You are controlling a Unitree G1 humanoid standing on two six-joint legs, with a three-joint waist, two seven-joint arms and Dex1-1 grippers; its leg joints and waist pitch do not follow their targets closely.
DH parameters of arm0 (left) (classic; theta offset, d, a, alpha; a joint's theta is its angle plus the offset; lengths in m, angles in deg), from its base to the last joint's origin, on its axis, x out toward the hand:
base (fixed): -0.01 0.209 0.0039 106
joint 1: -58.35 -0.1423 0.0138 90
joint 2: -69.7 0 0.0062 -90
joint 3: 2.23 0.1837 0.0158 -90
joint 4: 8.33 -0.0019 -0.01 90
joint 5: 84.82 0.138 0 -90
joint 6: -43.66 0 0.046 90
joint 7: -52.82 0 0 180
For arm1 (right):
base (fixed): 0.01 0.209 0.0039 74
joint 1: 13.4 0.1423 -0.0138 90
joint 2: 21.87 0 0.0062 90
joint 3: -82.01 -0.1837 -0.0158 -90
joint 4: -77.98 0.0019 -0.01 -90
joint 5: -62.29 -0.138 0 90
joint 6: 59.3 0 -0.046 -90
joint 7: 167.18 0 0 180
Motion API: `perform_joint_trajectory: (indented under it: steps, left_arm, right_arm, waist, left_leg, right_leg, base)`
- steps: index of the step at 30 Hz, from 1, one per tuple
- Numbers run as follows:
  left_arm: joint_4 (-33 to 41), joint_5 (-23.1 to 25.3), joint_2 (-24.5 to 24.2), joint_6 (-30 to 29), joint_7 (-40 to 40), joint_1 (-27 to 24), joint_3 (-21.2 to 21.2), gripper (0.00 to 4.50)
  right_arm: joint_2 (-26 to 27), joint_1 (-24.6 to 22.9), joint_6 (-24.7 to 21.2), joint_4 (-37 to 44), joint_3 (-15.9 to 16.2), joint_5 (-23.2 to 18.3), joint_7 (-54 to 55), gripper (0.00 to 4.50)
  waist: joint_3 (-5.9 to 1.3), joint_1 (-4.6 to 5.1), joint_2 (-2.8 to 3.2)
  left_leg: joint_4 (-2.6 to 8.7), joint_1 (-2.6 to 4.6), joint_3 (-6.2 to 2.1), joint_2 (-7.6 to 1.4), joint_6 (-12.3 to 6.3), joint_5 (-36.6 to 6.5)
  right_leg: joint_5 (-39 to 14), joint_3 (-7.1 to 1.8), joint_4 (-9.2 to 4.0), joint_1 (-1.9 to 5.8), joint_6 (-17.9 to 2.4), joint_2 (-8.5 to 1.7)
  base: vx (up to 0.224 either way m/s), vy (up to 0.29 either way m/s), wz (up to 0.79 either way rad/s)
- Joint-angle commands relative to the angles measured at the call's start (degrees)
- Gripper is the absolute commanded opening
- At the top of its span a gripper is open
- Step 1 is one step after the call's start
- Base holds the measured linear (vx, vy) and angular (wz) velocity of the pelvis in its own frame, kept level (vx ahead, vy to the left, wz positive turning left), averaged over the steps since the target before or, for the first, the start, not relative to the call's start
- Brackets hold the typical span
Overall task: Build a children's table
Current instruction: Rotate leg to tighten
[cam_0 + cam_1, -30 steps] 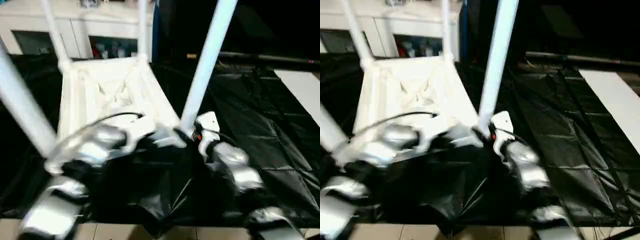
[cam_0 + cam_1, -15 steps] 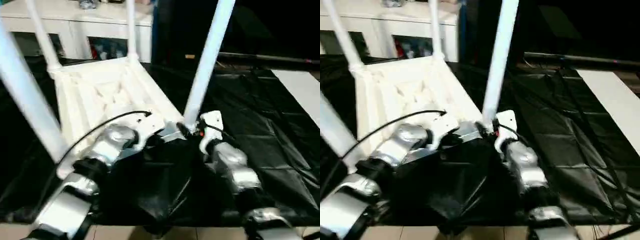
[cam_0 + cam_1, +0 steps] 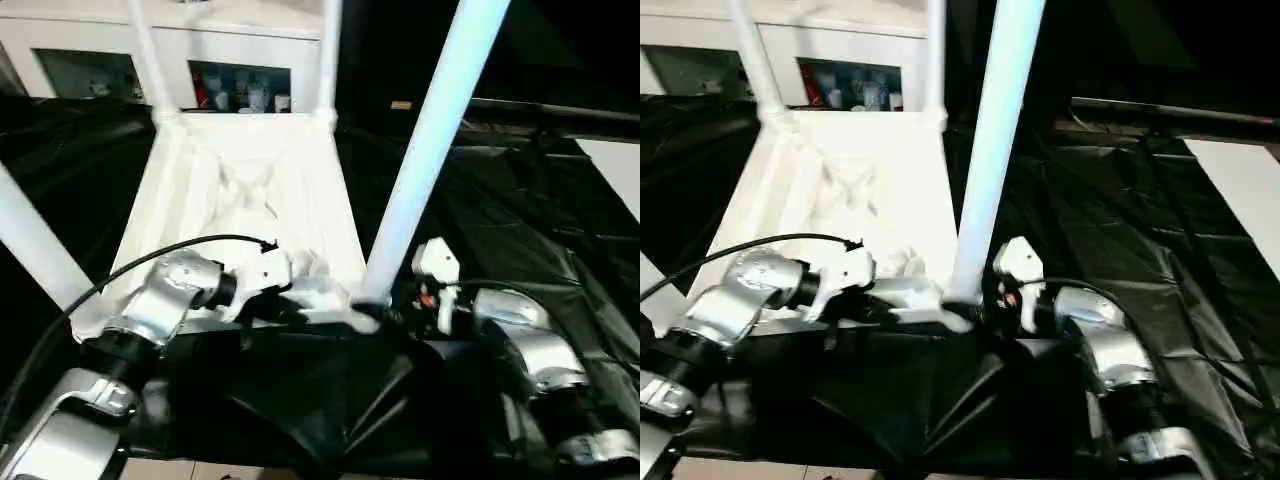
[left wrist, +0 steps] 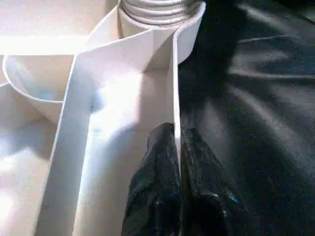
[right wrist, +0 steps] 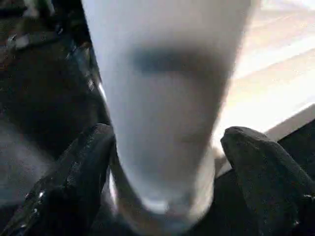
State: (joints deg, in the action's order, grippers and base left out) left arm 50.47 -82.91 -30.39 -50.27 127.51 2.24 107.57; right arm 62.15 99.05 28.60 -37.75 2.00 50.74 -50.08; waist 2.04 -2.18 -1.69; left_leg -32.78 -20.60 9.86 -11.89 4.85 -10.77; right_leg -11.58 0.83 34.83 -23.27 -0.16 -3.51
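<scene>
Left wrist view showing the left gripper [image 4: 178, 147] pinching the thin side rim of the table top [image 3: 250, 190], fingers [image 4: 157, 167] pressed together on either side of it, just short of the near corner socket [image 4: 162, 19]. Right gripper [image 5: 162, 162] standing spread around the base of the near right leg [image 3: 430, 150], pads [image 5: 74, 172] close beside the tube but apparently not squeezing (contact hard to judge). Lying upside down on the black sheeting [image 3: 520, 230], top carrying four upright legs, so assembly looking nearly finished; seating checks and flipping probably remaining. Offering open sheeting beyond the right gripper, with a white cabinet [image 3: 90, 50] crowding the far end
</scene>
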Motion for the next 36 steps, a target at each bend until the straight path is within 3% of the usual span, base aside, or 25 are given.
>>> perform_joint_trajectory:
  steps: [1, 5, 14, 24, 27, 28, 29, 30, 32, 36]
  left_arm:
    - [1.08, -1.63, 1.03, -0.21, 2.12, -1.16, 0.55, 0.00]
    - [1.07, -1.77, 0.92, -0.04, 2.04, -1.24, 0.21, 0.00]
    - [1.17, -1.95, 1.07, -0.35, 1.97, -1.31, 0.18, 0.00]
    - [0.00, -0.55, 1.15, -0.35, 0.35, -1.30, 0.26, 0.00]
    - [-2.92, 1.64, 2.92, -1.72, -6.55, -0.06, -0.63, 0.00]
    - [-6.38, 2.91, 5.72, -3.04, -14.13, 1.66, -1.96, 0.00]
    - [-6.42, 2.93, 5.75, -3.05, -14.21, 1.68, -1.97, 0.00]
    - [-7.58, 3.44, 6.89, -3.63, -17.07, 2.26, -2.29, 0.00]
    - [-9.50, 3.89, 9.36, -5.64, -22.11, 3.27, -3.02, 0.00]
    - [-12.47, 4.41, 13.88, -8.36, -29.73, 4.85, -3.79, 0.00]
  right_arm:
    - [-0.98, -0.17, 0.08, 1.08, 1.57, 0.15, -1.79, 3.84]
    - [-0.63, 0.09, -0.07, 0.86, 1.57, 0.65, -2.72, 3.67]
    - [0.27, 0.61, -0.81, 0.27, 0.68, -0.76, -2.60, 2.82]
    - [1.03, -0.35, -1.02, -0.26, 0.57, -0.45, -1.36, 2.65]
    - [3.43, 0.79, 0.06, -4.10, -1.09, 1.74, 6.87, 2.65]
    - [6.78, 2.55, 1.12, -9.26, -3.49, 4.05, 18.96, 2.65]
    - [6.82, 2.57, 1.11, -9.32, -3.53, 4.07, 19.10, 2.65]
    - [8.35, 3.22, 0.65, -11.02, -4.69, 4.23, 23.67, 2.65]
    - [11.54, 4.52, -1.42, -13.82, -7.38, 4.02, 33.38, 2.64]
    - [15.88, 5.97, -2.98, -16.55, -9.25, 4.95, 45.52, 2.64]
  waist:
    - [-2.91, 0.18, -0.34]
    - [-2.83, 0.27, -0.49]
    - [-3.12, 0.11, -0.43]
    - [-3.17, 0.11, -0.40]
    - [-2.84, 0.28, -0.35]
    - [-2.61, 0.50, -0.49]
    - [-2.45, 0.65, -0.41]
    - [-2.25, 0.86, -0.44]
    - [-2.37, 1.09, -0.41]
    - [-2.52, 1.28, -0.39]
  left_leg:
    - [3.04, 0.21, 0.53, -0.93, -4.52, -8.38]
    - [3.09, 0.22, 0.50, -0.93, -3.29, -9.27]
    - [2.77, 0.27, 0.59, -0.81, -4.49, -6.03]
    - [2.68, 0.26, 0.58, -0.78, -4.45, -6.00]
    - [2.84, 0.39, 0.64, -0.76, -3.61, -7.81]
    - [3.07, 0.49, 0.50, -0.68, -1.49, -10.76]
    - [3.15, 0.56, 0.54, -0.64, -0.71, -11.70]
    - [3.31, 0.59, 0.33, -0.44, 0.62, -14.02]
    - [3.59, 0.43, -0.05, -0.48, 1.77, -15.10]
    - [3.49, 0.55, 0.13, -0.30, 1.23, -15.02]
  right_leg:
    - [-1.58, -1.36, -3.34, 3.25, -14.69, -2.84]
    - [-5.48, -1.52, -3.62, 3.12, -13.47, -2.93]
    - [0.73, -1.45, -2.96, 3.31, -14.72, -2.75]
    - [1.18, -1.43, -2.85, 3.41, -14.92, -2.73]
    - [-2.01, -1.41, -3.30, 3.06, -14.74, -2.77]
    - [-9.27, -1.39, -3.90, 2.98, -13.28, -2.92]
    - [-11.83, -1.46, -4.17, 2.73, -12.67, -2.93]
    - [-17.75, -1.41, -4.59, 2.62, -11.10, -2.92]
    - [-22.09, -1.36, -4.85, 2.62, -8.65, -3.00]
    - [-19.82, -1.51, -5.04, 2.23, -8.49, -2.70]
  base:
    - [0.000, 0.000, 0.00]
    - [0.000, 0.000, 0.00]
    - [0.000, 0.000, 0.00]
    - [0.000, 0.000, 0.00]
    - [0.000, 0.000, 0.00]
    - [0.000, 0.000, 0.00]
    - [0.000, 0.000, 0.00]
    - [-0.062, 0.004, -0.05]
    - [-0.060, 0.005, -0.07]
    - [0.000, 0.000, 0.00]
